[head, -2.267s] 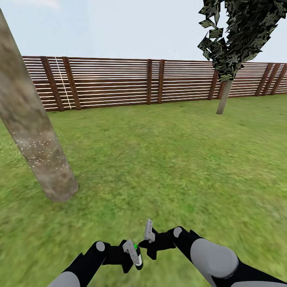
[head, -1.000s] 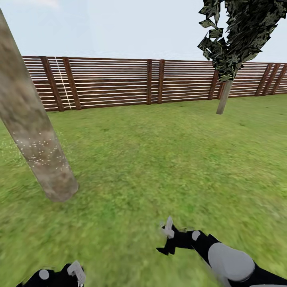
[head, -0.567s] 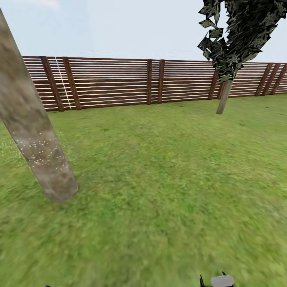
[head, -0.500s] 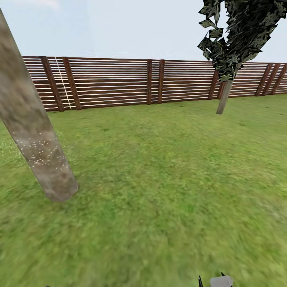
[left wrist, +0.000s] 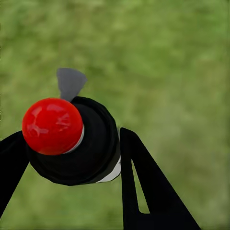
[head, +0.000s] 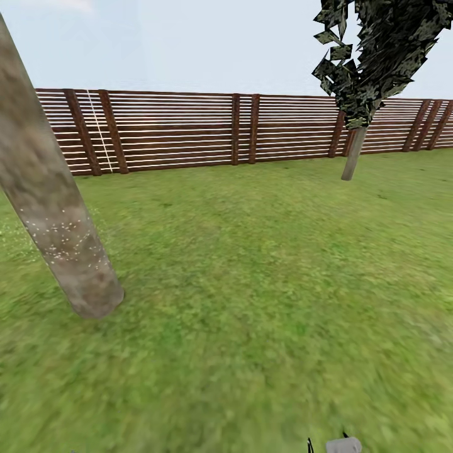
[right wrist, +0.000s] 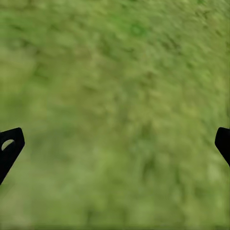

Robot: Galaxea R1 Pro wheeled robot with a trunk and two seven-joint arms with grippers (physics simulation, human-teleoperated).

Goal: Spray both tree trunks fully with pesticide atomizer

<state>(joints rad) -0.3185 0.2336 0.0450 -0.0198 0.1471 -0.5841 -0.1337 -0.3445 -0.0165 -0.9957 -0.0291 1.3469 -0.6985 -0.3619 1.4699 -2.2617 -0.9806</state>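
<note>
In the left wrist view my left gripper [left wrist: 72, 139] is shut on the pesticide atomizer [left wrist: 93, 148], a black bottle with a red nozzle top [left wrist: 52, 125], above blurred grass. My right gripper [right wrist: 115, 146] is open, its black fingertips [right wrist: 9, 148] far apart over bare grass. In the head view a thick grey-brown tree trunk [head: 60, 214] leans at the left, dotted with white specks on its lower part. A second tree [head: 371, 56] with a dark leafy canopy and thin pale trunk [head: 352, 154] stands far right by the fence. A grey piece of my right arm [head: 343, 445] shows at the bottom edge.
A brown horizontal-slat wooden fence [head: 233, 129] runs across the back of the garden. Green lawn [head: 251, 283] stretches between the near trunk and the far tree.
Both arms have dropped and pulled back out of the bottom of the head view; just a scrap of the right arm is left. The trees and fence have not shifted.
</note>
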